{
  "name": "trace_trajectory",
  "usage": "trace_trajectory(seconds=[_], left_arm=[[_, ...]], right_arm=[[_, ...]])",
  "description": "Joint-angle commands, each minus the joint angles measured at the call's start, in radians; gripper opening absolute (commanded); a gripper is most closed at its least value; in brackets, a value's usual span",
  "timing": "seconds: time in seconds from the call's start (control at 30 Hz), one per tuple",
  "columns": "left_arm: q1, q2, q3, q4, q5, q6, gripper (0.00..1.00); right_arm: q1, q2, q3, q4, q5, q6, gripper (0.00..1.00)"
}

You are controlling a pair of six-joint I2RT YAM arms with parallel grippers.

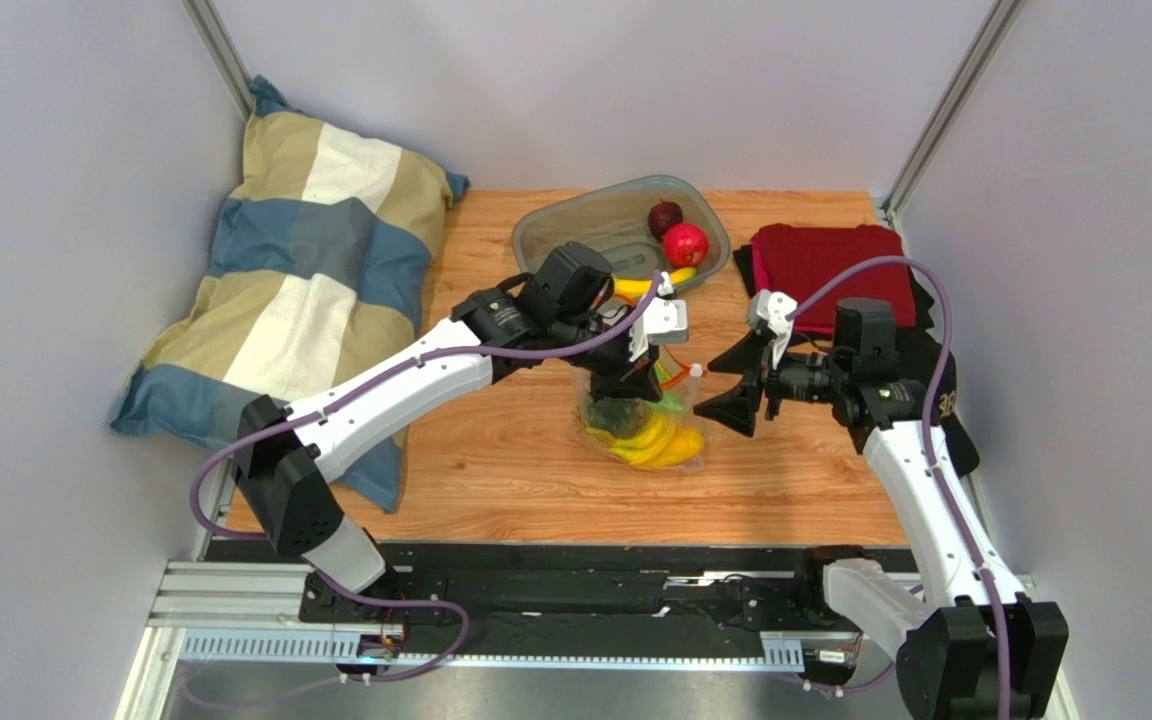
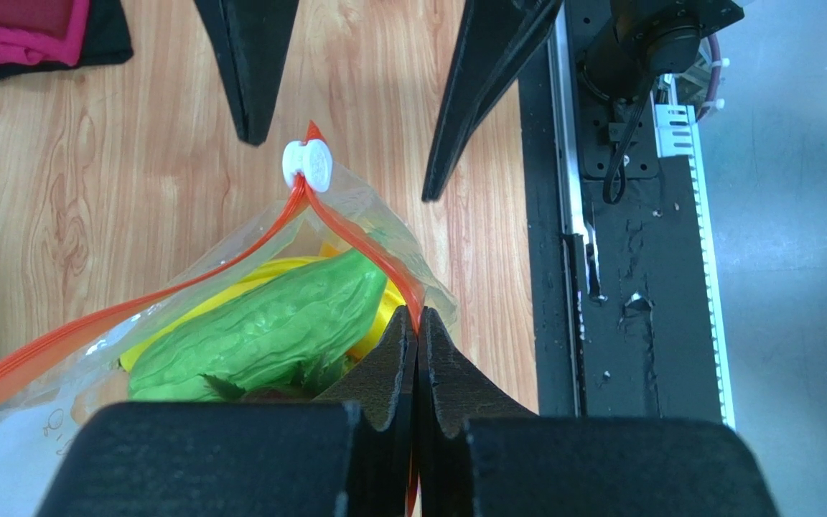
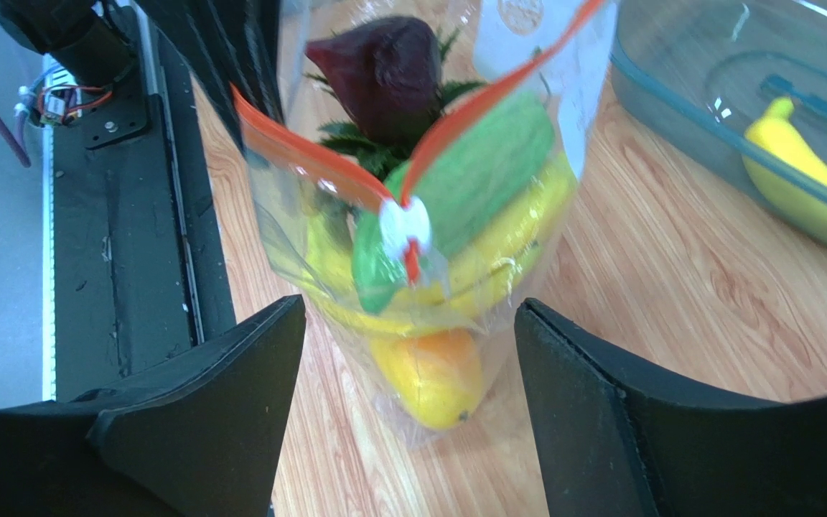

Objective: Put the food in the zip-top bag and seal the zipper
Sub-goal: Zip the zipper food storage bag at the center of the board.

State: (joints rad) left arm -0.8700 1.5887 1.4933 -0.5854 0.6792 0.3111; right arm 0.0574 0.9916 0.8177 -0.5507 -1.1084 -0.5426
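The zip-top bag point(image 1: 642, 423) stands in the table's middle, its mouth open, holding a green cucumber point(image 2: 267, 323), yellow bananas point(image 1: 657, 444), a mango point(image 3: 434, 377) and a dark purple fruit point(image 3: 391, 65). My left gripper point(image 2: 418, 329) is shut on the orange-red zipper point(image 2: 369, 253) edge and holds the bag up. The white slider point(image 3: 405, 228) sits at the zipper's end nearest my right gripper point(image 3: 409, 305), which is open, with one finger on each side of the bag's zipper corner and no contact. A red fruit point(image 1: 684, 245), a dark fruit point(image 1: 665, 215) and a banana point(image 3: 795, 172) lie in the tray point(image 1: 567, 225).
A striped pillow point(image 1: 304, 270) lies at the back left. A red cloth on a black one point(image 1: 823, 270) lies at the back right. The black base rail point(image 1: 582, 578) runs along the near edge.
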Motion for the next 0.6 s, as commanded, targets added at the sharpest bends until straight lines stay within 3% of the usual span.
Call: trace_trajectory(seconds=[0.0,0.1,0.23,0.33,0.47,0.5,0.57], left_arm=[[0.000,-0.041,-0.010,0.056,0.048,-0.001,0.00],[0.000,-0.047,-0.018,0.056,0.056,0.005,0.00],[0.000,-0.062,-0.037,0.061,0.057,0.014,0.00],[0.000,-0.075,-0.053,0.065,0.048,0.016,0.00],[0.000,-0.101,-0.087,0.104,0.042,0.000,0.00],[0.000,-0.104,-0.091,0.108,0.045,-0.001,0.00],[0.000,-0.107,-0.099,0.113,0.051,-0.001,0.00]], right_arm=[[0.059,-0.005,0.011,0.135,-0.002,0.043,0.75],[0.102,0.005,0.015,0.146,0.015,0.041,0.73],[0.117,0.036,0.027,0.137,0.028,0.024,0.48],[0.117,0.050,0.035,0.109,0.045,0.010,0.38],[0.116,0.039,0.034,0.071,0.071,-0.002,0.54],[0.114,0.035,0.029,0.069,0.076,-0.002,0.53],[0.116,0.021,0.021,0.069,0.076,-0.002,0.42]])
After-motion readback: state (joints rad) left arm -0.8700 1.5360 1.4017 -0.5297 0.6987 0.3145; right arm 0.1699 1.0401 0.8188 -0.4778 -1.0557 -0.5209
